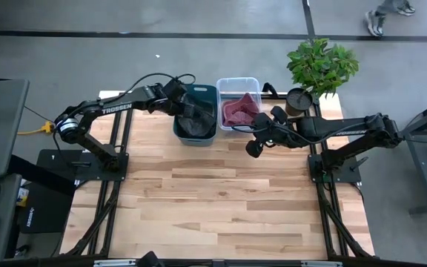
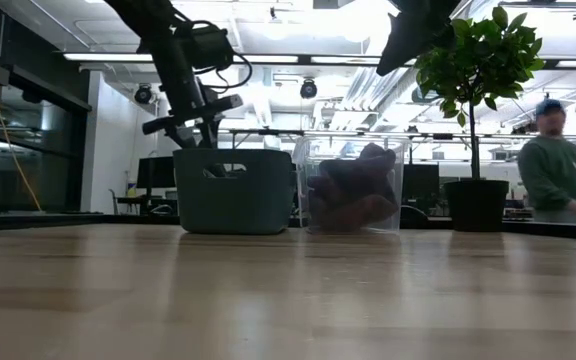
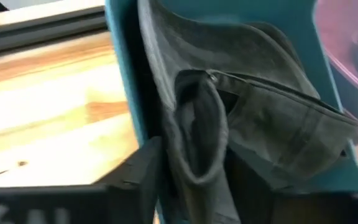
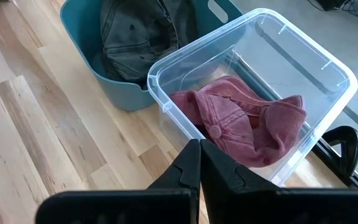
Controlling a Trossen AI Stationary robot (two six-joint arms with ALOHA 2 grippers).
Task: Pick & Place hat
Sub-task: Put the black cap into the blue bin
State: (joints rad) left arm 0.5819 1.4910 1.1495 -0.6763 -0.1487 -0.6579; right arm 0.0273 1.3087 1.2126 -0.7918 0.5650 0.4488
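Observation:
A dark grey hat (image 1: 196,119) lies in a teal bin (image 1: 196,141) at the table's far edge; the right wrist view also shows the grey hat (image 4: 135,31). My left gripper (image 1: 187,111) reaches down into that bin and is partly open at the grey hat (image 3: 278,118). A red hat (image 4: 241,124) lies crumpled in the clear plastic bin (image 4: 328,62) beside it, and the high view shows this red hat (image 1: 237,111) too. My right gripper (image 4: 199,168) is shut and hovers over the clear bin's near edge, touching nothing. My left gripper has a raised fold of the grey hat's cloth (image 3: 197,143) between its two fingers (image 3: 135,180), coming from above and slanting down into the teal bin. The rest of the hat spreads below against the bin's inner wall (image 3: 123,74).
A potted plant (image 1: 321,67) stands just right of the clear bin (image 1: 237,80). The wooden table (image 1: 221,200) stretches toward the near edge. Arm stands sit at the left and right sides. A person (image 2: 553,165) is in the room beyond the table.

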